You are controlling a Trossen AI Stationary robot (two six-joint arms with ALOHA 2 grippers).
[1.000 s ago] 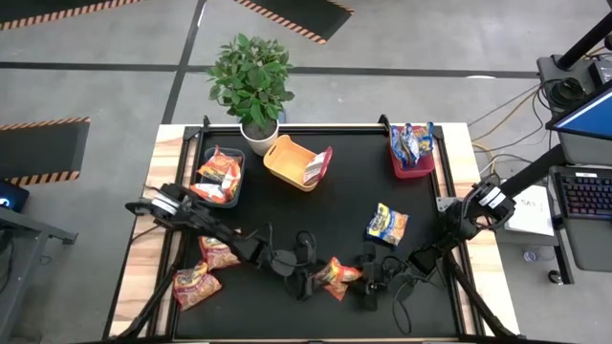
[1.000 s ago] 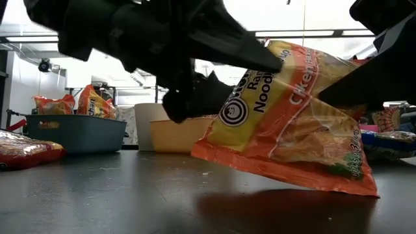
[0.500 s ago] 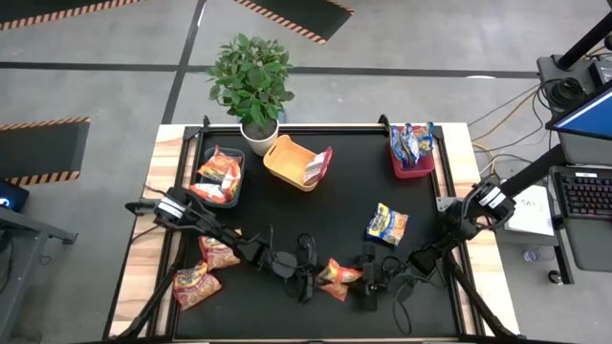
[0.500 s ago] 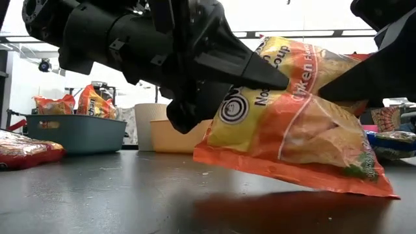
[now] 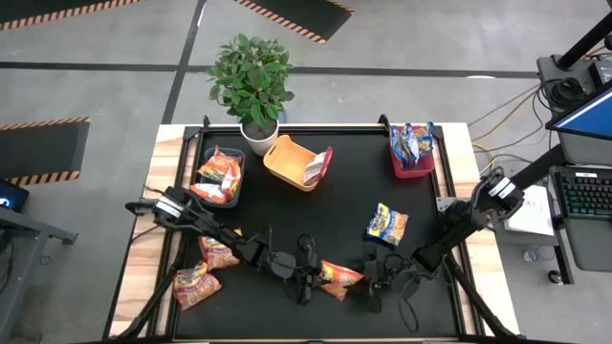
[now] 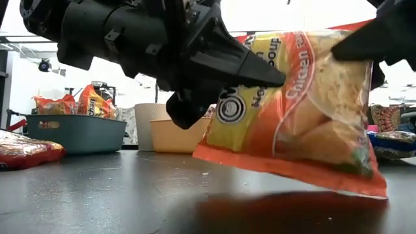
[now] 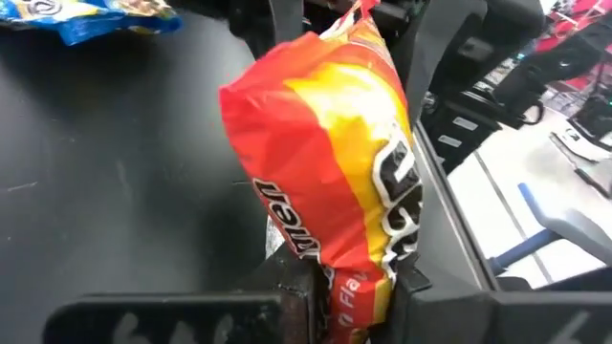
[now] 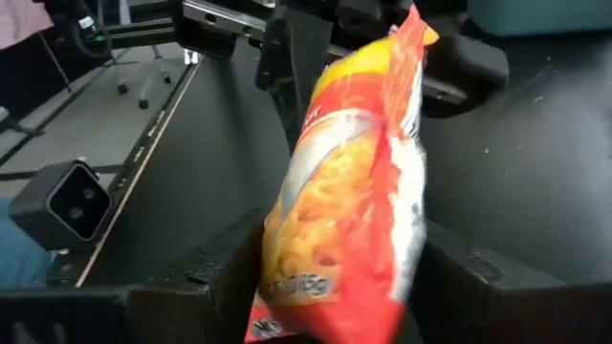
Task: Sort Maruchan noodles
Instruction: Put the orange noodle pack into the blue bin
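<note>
Since one second ago, my left gripper [image 5: 311, 275] has closed on one end of the orange noodle packet [image 5: 338, 277], and the jaws of my right gripper [image 5: 369, 280] have started to open around the other end. The packet now hangs more upright between my two grippers, above the black table [image 5: 344, 205] towards its front edge, with its lower edge not touching the surface in the low view.

In the left wrist view my left fingers [image 7: 298, 291] press the packet from both sides, so this grip looks firm. In the right wrist view the packet stands between my right fingers [image 8: 218, 272] with space on each side, so I judge they have let it go.

I think the step in hand is a handover from right to left. Next, my right gripper should back away from the packet without catching the wrinkled plastic. Then my left arm should carry the packet to the teal bin [image 5: 218, 176], at the back left of the table, where other orange packets [image 5: 219, 167] already lie. The crinkly film may slip, so I should move slowly.
</note>
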